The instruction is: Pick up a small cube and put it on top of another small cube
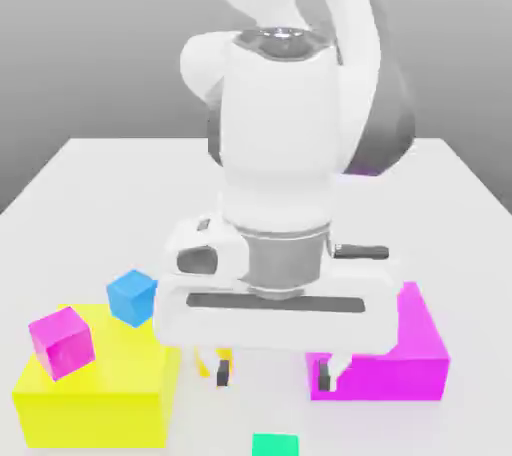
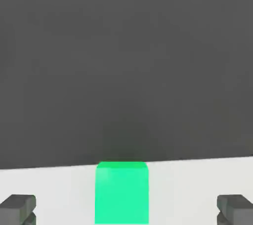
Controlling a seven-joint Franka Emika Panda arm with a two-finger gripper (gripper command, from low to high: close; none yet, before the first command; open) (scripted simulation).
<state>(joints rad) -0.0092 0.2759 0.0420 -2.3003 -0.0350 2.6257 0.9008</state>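
A small bright-green cube (image 1: 275,444) lies on the white table at the near edge of the exterior view, just in front of my gripper (image 1: 272,376). The gripper hangs above the table with its two dark fingertips (image 1: 222,377) spread wide and nothing between them. In the hand view the green cube (image 2: 121,192) sits midway between the two fingertips (image 2: 19,206), with table gaps on both sides. A small blue cube (image 1: 132,296) and a small magenta cube (image 1: 62,341) rest on the big yellow block (image 1: 95,399) at the exterior view's left.
A big magenta block (image 1: 400,354) stands at the exterior view's right, close beside the gripper's finger on that side. The big yellow block is close on the other side. The white table (image 1: 90,184) stretches back behind the arm.
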